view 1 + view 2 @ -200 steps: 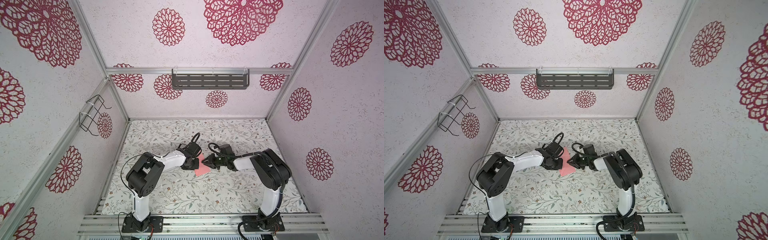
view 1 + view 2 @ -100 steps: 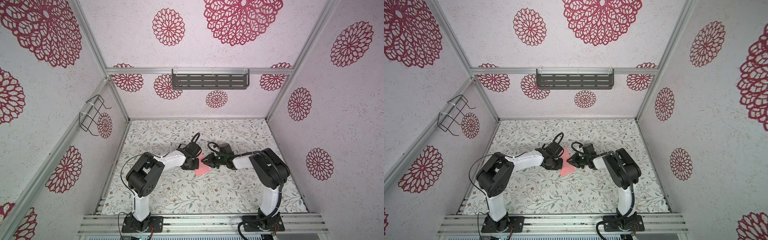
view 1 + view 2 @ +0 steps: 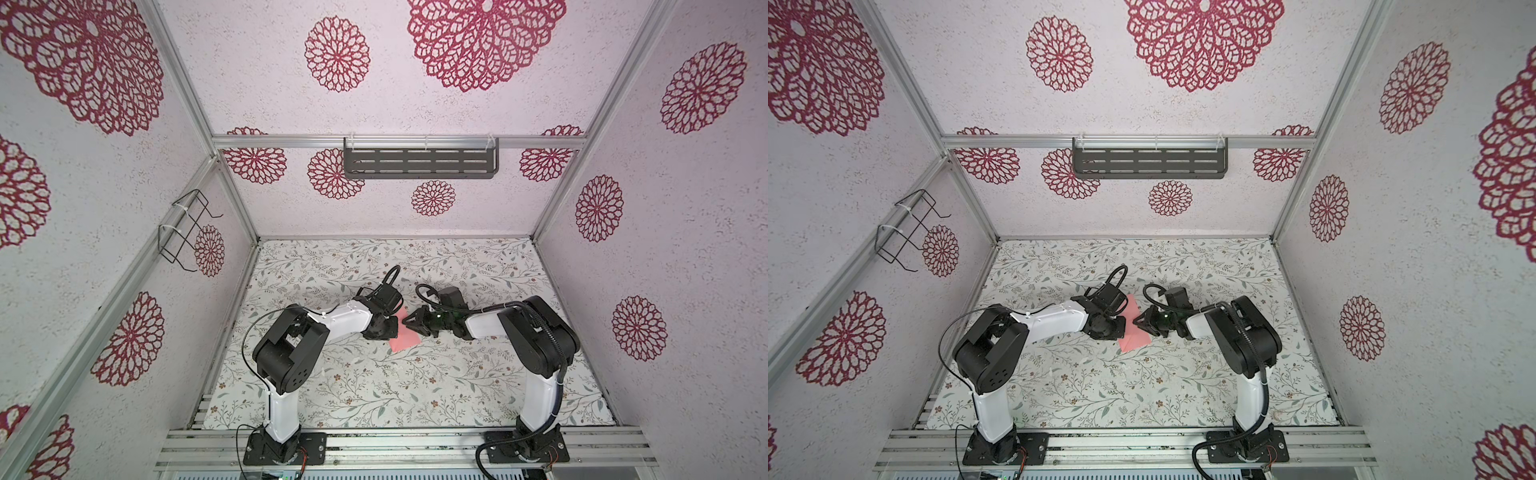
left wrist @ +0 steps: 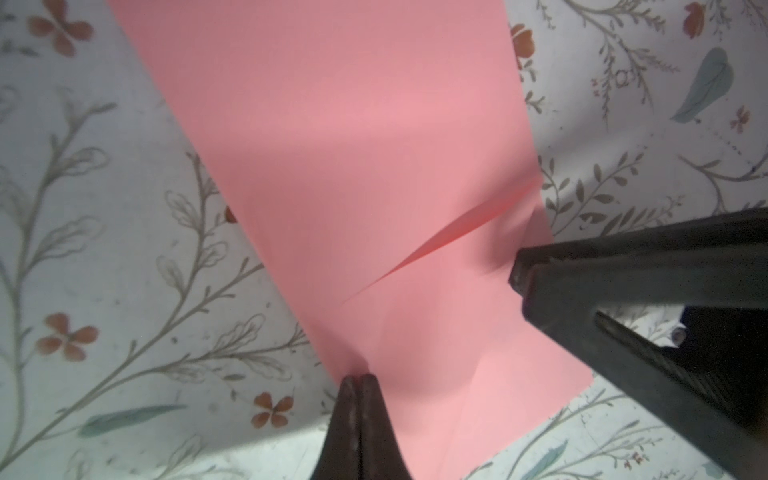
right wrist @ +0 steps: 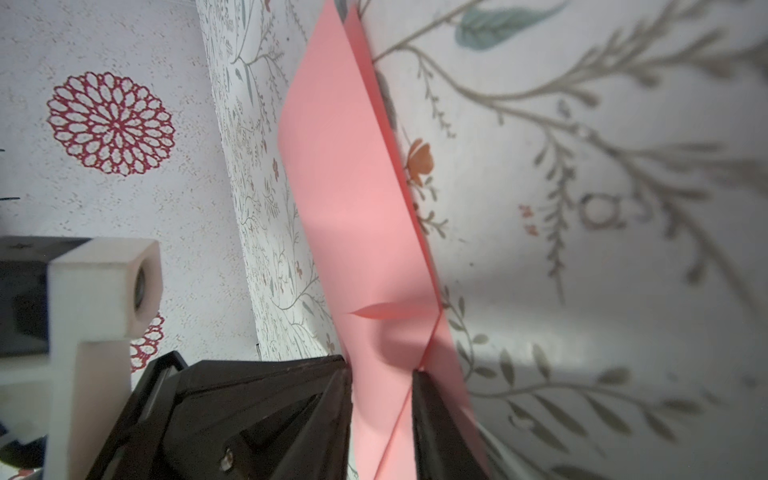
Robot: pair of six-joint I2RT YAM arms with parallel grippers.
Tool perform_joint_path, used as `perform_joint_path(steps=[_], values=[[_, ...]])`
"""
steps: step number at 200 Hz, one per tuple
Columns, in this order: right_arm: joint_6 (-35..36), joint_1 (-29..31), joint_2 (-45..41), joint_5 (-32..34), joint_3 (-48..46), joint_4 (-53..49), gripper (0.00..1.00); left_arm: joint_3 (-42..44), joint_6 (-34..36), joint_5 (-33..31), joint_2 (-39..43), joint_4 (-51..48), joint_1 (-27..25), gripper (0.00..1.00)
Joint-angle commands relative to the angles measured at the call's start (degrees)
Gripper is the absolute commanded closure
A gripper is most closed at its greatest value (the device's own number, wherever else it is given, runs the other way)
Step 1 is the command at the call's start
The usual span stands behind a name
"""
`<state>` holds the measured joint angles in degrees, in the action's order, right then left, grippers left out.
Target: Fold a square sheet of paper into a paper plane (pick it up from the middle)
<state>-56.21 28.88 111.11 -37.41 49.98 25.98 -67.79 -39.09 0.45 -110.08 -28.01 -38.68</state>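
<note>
The square sheet of paper sits at mid-table between the two grippers. It shows as a salmon-pink oblong running obliquely from near to far.

Nearest, a metal rail carries both arm bases. From there the flower-printed table cover extends away, and the two white-and-black arms bend inward over it.

Left gripper: in the left wrist view its fingertips are pressed together. They pinch one long edge of the paper, which puckers slightly at the contact.

Right gripper: in the right wrist view its fingers stand partly apart and the paper passes between them. The inner finger touches the sheet along a fold line. Whether the pair bears down on the paper cannot be told. The same view shows two layers along one edge, so the sheet is doubled over.

In the left wrist view a right finger meets the opposite long edge. A short wrinkle runs from it into the sheet. Whether the paper's near corner rests on the cover or hangs just above it cannot be told.

Beyond the grippers the cover lies bare up to the back wall. There a grey slotted shelf hangs from a crossbar. A black wire rack is tied to the left wall frame.
</note>
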Motion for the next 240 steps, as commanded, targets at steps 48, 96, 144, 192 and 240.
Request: perform_joint_path(steps=[48,96,144,192,240], values=[[-5.5,0.4,1.2,-5.8,-0.6,9.8,0.71,2.5,-1.4,1.6,-5.2,-2.8,1.8,1.00],[-1.3,-0.6,-1.7,0.0,-1.8,2.1,0.70,2.9,-1.9,5.7,-5.6,-2.9,3.4,1.00],[-1.1,-0.7,-1.2,-0.3,-1.5,1.6,0.70,-1.8,-0.6,8.2,1.5,-3.5,4.3,0.98],[-0.6,-0.6,-0.7,-0.7,-0.8,0.9,0.70,-3.2,-1.4,7.6,6.6,-3.2,4.2,0.93],[0.0,-0.5,-0.3,-0.6,-0.5,-0.1,0.70,-3.8,-1.8,9.9,5.4,-0.6,3.4,0.92]])
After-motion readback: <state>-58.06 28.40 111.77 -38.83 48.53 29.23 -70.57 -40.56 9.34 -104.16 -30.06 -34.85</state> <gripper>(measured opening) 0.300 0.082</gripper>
